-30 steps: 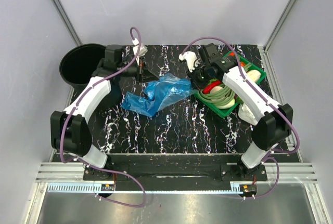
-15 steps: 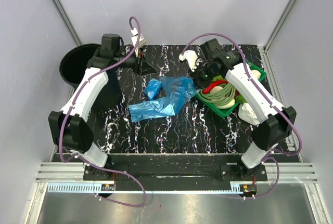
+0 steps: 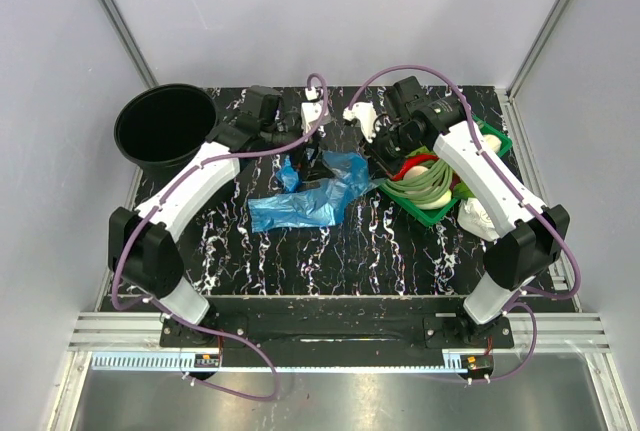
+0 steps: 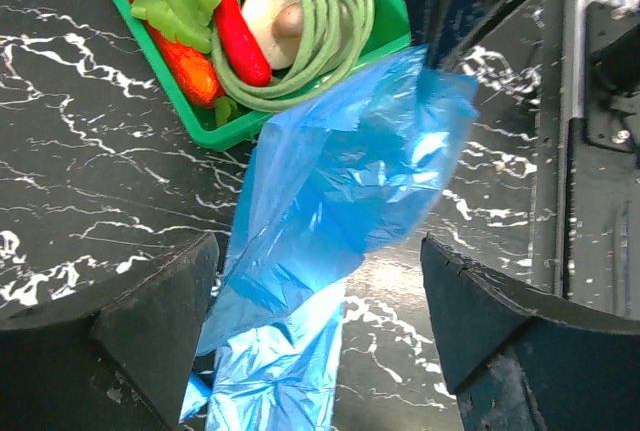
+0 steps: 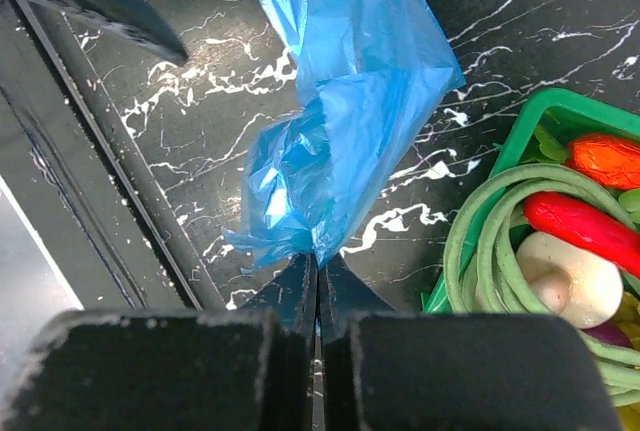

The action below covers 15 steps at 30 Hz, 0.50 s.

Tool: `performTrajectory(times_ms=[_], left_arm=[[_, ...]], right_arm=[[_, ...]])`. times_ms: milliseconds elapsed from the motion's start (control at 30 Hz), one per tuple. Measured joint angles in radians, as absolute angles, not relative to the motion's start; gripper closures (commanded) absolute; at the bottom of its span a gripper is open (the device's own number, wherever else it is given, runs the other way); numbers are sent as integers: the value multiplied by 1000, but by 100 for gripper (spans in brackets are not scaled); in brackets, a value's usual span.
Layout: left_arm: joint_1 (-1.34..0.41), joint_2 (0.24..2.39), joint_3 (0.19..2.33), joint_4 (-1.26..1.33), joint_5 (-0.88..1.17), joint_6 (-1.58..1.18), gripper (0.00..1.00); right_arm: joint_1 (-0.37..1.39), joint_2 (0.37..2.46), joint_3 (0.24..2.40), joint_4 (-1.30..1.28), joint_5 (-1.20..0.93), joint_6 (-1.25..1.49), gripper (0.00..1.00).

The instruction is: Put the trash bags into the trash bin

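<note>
You find no text, brand, number or sign that can be read in any of the views. The pale strip (image 3: 150, 361) along the near edge of the table frame carries fine tick marks, too small to read. The small label (image 3: 207, 358) beside it is only a coloured blur.

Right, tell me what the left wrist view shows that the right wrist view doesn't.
Only left wrist: the left hand open, one finger on either side of the blue trash bag. Only right wrist: the right hand up close, pinched shut on the bag's edge. Both: the bag, the green tray, green beans, red pepper and mushroom.
</note>
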<state>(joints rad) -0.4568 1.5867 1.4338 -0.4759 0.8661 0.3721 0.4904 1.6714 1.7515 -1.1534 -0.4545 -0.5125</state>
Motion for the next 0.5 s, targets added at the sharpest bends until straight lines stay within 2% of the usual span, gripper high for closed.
performTrajectory(times_ms=[100, 167, 233, 267, 300, 500], left_arm=[[-482, 1601, 1436, -475, 807, 419, 17], [-503, 1619, 1439, -471, 768, 443, 34], [-517, 1638, 1441, -466, 738, 454, 69], [-521, 1649, 1445, -461, 721, 454, 94], [-522, 1660, 1453, -461, 713, 453, 100], [-520, 1688, 1483, -461, 677, 471, 100]], right_arm=[[490, 1671, 1752, -1159, -477, -519, 100], [490, 1671, 1752, -1160, -495, -520, 100], [488, 1671, 1751, -1169, -519, -520, 100], [484, 1671, 1751, -1172, -530, -521, 100], [483, 1671, 1749, -1176, -542, -518, 100], [473, 1671, 1741, -1180, -546, -513, 100]])
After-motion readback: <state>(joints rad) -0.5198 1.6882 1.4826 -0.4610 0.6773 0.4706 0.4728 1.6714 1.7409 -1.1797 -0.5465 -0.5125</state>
